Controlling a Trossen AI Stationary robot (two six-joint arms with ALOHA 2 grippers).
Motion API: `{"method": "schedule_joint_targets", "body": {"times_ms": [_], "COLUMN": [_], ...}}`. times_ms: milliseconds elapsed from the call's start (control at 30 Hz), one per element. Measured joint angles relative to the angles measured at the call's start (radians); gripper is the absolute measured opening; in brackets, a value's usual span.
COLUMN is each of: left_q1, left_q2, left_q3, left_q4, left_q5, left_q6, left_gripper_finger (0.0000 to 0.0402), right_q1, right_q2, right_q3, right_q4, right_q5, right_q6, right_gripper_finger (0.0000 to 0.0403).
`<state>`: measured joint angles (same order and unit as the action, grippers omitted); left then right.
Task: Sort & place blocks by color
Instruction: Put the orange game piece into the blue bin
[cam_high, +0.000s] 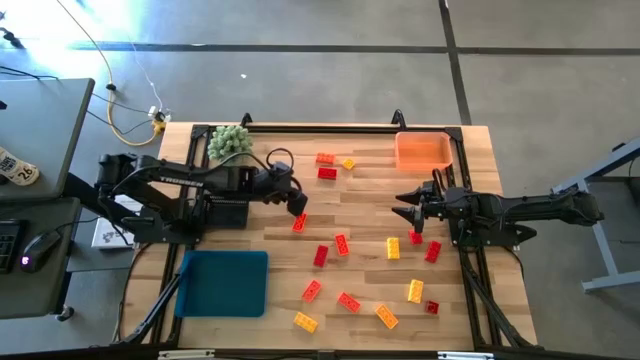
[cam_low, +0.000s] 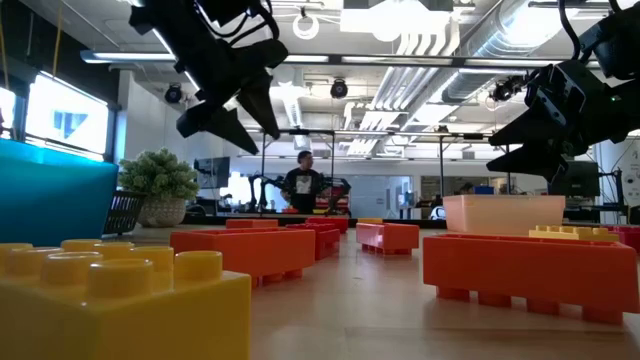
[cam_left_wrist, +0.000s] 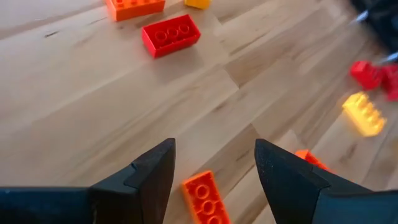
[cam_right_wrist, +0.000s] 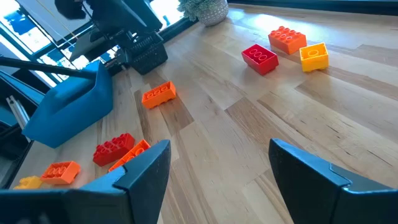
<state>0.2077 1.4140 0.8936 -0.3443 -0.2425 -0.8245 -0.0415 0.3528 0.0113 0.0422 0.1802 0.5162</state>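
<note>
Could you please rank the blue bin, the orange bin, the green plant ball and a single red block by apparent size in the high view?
1. blue bin
2. orange bin
3. green plant ball, only slightly smaller than the orange bin
4. red block

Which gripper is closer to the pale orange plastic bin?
Right. The right gripper hovers just below the pale orange plastic bin in the high view; the left gripper sits far across the table, toward its middle.

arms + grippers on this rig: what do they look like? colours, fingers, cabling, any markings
Both arms are black. The left arm carries white lettering along its link and a black cable loop near the wrist. The left gripper and right gripper each have two dark, wedge-shaped fingers tapering to blunt tips.
</note>
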Motion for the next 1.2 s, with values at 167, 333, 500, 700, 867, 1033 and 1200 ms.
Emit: {"method": "schedule_joint_targets", "body": {"times_ms": [167,333,500,700,867,1033,1200], "left_q1": [0.037,0.038,0.004,-0.056,-0.083,-0.093,-0.1], "left_q2": [-0.01,-0.01,-0.003,0.055,0.127,0.181,0.22], "left_q3": [0.038,0.089,0.094,0.095,0.095,0.094,0.094], "left_q4": [0.004,0.004,-0.003,-0.011,-0.004,0.002,0.002], "left_q5": [0.046,0.04,0.037,0.01,0.009,0.007,-0.008], "left_q6": [-0.036,-0.028,-0.029,-0.038,-0.049,-0.083,-0.092], "left_gripper_finger": [0.0207,0.0201,0.0195,0.0193,0.0193,0.0193,0.0193], "right_q1": [0.0,0.0,0.0,0.0,0.0,0.0,0.0], "right_q2": [0.0,0.0,0.0,0.0,0.0,0.0,0.0], "right_q3": [0.0,0.0,0.0,0.0,0.0,0.0,0.0], "right_q4": [0.0,0.0,0.0,0.0,0.0,0.0,0.0], "right_q5": [0.0,0.0,0.0,0.0,0.0,0.0,0.0], "right_q6": [0.0,0.0,0.0,0.0,0.0,0.0,0.0], "right_gripper_finger": [0.0259,0.0259,0.0259,0.0259,0.0259,0.0259,0.0259]}}
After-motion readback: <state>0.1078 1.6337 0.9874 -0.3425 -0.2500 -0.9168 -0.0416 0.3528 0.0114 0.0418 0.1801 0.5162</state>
